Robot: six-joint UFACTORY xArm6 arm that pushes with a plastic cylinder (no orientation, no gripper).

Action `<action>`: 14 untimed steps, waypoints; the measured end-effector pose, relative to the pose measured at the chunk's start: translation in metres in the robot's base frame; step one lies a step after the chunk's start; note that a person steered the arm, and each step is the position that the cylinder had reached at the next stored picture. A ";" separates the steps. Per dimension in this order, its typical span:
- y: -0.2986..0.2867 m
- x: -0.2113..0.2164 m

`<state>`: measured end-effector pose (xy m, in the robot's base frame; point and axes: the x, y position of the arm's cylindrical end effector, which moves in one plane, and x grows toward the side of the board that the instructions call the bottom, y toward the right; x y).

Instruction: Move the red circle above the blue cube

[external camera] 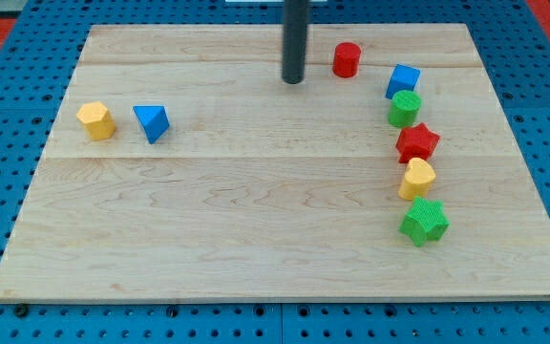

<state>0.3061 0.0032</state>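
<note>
The red circle [347, 59] stands near the view's top, right of centre. The blue cube [403, 80] lies to its right and a little lower. My tip [293, 81] is on the board just left of the red circle, apart from it by a small gap. The dark rod rises from the tip to the view's top edge.
Below the blue cube runs a column: a green circle [405, 108], a red star [417, 142], a yellow block [416, 179], a green star [424, 222]. At the view's left lie a yellow hexagon [95, 120] and a blue triangle [151, 122]. The wooden board [256, 220] sits on blue pegboard.
</note>
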 end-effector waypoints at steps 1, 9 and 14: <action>-0.008 0.000; 0.083 -0.042; 0.134 -0.038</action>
<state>0.2684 0.1373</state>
